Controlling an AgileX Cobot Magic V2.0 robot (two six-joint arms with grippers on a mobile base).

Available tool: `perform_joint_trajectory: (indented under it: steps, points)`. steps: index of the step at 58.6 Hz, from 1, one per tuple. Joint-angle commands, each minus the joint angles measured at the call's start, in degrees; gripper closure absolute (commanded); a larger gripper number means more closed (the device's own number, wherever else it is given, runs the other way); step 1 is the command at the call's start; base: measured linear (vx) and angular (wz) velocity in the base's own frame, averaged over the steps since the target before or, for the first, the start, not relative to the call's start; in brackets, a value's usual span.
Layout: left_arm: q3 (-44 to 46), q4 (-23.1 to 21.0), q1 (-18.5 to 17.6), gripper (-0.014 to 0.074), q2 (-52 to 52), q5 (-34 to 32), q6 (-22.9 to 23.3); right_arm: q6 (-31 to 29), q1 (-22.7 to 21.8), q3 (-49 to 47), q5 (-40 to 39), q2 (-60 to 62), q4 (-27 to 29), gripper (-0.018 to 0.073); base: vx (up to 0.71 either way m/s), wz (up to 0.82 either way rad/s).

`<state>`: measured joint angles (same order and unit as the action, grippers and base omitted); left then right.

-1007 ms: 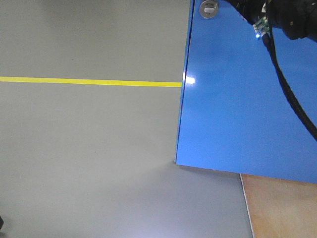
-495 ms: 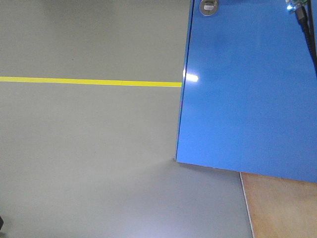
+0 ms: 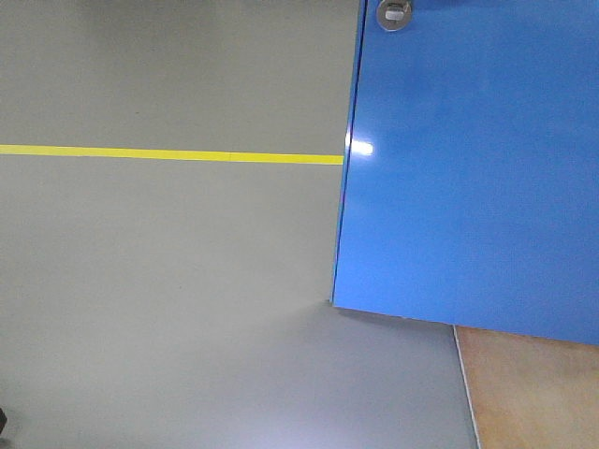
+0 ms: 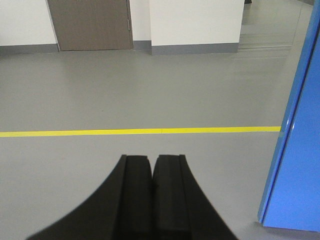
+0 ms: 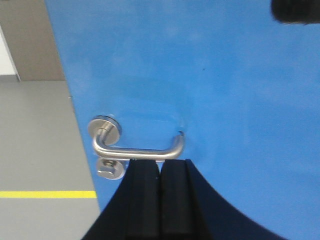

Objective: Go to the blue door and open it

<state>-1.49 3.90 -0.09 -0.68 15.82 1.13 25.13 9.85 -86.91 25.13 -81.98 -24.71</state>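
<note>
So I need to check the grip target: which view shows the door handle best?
The right wrist view: the whole handle shows on the door, just beyond the shut right gripper. Front view shows only the lock; left wrist view, only the door's edge.

Glossy blue door — upright, silver lever handle level.

the black right gripper, fingers pressed together, sits just below the silver metal lever handle; the black left gripper is likewise closed.
</note>
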Motion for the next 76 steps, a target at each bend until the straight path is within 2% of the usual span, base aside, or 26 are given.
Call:
perform_joint_trajectory:
  steps: [1,6,13,17,28,35,48,56,60,66,73,74,76]
  points:
    - [1.49,-0.12,-0.37,0.0524,-0.66,-4.83,0.39,-4.80,1.07,-1.84,-0.84,5.30,-2.57,0.0547,0.00,0.00]
    - [1.49,-0.12,-0.37,0.0524,-0.66,-4.83,0.39,-7.30,2.56,-1.84,1.21,7.94,-3.51,0.0547,0.00,0.00]
    - [1.49,-0.12,-0.37,0.0524,-0.66,-4.83,0.39,-6.08,2.72,-1.35,2.41,11.92,-1.95,0.0547,0.00,0.00]
    - [1.49,-0.12,-0.37,0.0524,-0.66,-4.83,0.39,-5.25,2.72,1.74,0.00,15.17,-0.96,0.0547,0.00,0.00]
    - [1.49,-0.12,-0.37,0.0524,-0.66,-4.83,0.39,-1.04,2.72,19.70,-11.77,29.72,-0.91,0.0547,0.00,0.00]
    - [1.49,-0.12,-0.37,0.0524,-0.66,-4.83,0.39,1.03,2.67,32.46,-14.48,41.03,-0.91,0.0547,0.00,0.00]
    - [1.49,-0.12,-0.37,0.0524,-0.66,-4.83,0.39,5.44,2.63,56.03,-8.99,68.23,-0.10,0.0547,0.00,0.00]
    - [1.49,-0.12,-0.37,0.0524,-0.66,-4.83,0.39,5.71,2.63,64.70,-2.87,81.76,2.26,0.0547,0.00,0.00]
    - [1.49,-0.12,-0.37,0.0524,-0.66,-4.92,0.39,4.98,2.63,67.58,-0.23,83.58,3.59,0.0547,0.00,0.00]
    - [1.52,-0.12,-0.37,0.0524,-0.68,-4.88,0.39,-1.76,2.63,70.02,-1.39,81.59,9.38,0.0547,0.00,0.00]
    - [1.49,-0.12,-0.37,0.0524,-0.68,-4.88,0.39,-17.87,2.63,73.29,-9.07,80.68,22.37,0.0547,0.00,0.00]
    - [1.49,-0.12,-0.37,0.0524,-0.68,-4.88,0.39,-22.37,2.63,74.04,-10.07,80.63,25.03,0.0547,0.00,0.00]
    - [1.49,-0.12,-0.37,0.0524,-0.68,-4.88,0.39,-26.85,2.63,75.08,-11.56,80.62,28.40,0.0547,0.00,0.00]
